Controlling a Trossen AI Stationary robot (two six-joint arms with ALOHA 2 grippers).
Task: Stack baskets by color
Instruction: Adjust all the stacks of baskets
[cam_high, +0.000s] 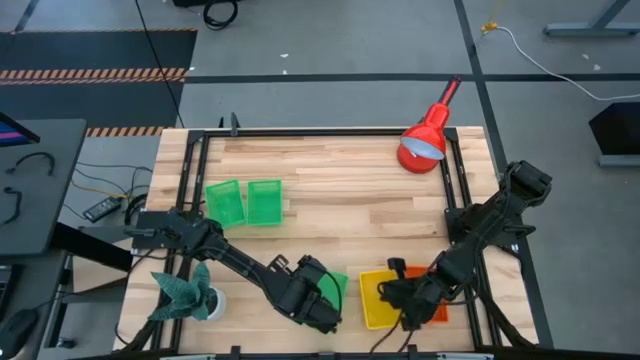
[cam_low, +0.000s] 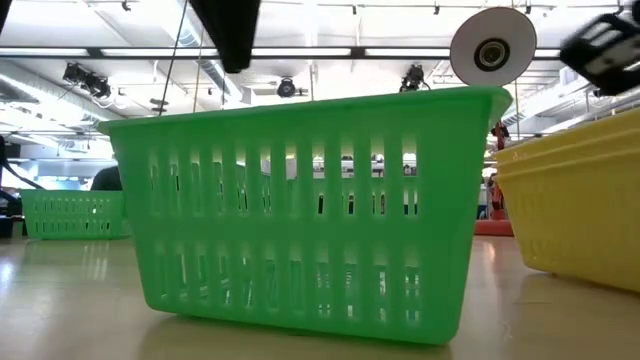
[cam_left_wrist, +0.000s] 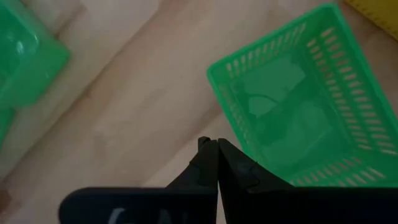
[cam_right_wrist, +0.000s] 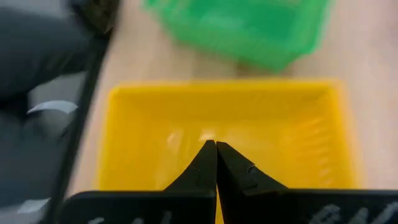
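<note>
Two green baskets (cam_high: 245, 202) stand side by side at the far left of the table. A third green basket (cam_high: 338, 286) (cam_left_wrist: 311, 93) rests on its bottom near the front edge, with my left gripper (cam_left_wrist: 214, 144) shut just above and beside it. To its right stands a yellow basket (cam_high: 380, 300) (cam_right_wrist: 224, 124), and my right gripper (cam_right_wrist: 216, 146) hangs shut over its inside. An orange basket (cam_high: 440, 308) shows beside the yellow one, partly hidden by my right arm.
A red cone-shaded lamp (cam_high: 425, 140) stands at the far right corner. A teal leafy thing in a white pot (cam_high: 190, 292) sits at the near left corner. Black frame rails (cam_high: 195, 170) run along the table's edges. Bare wood lies in the middle.
</note>
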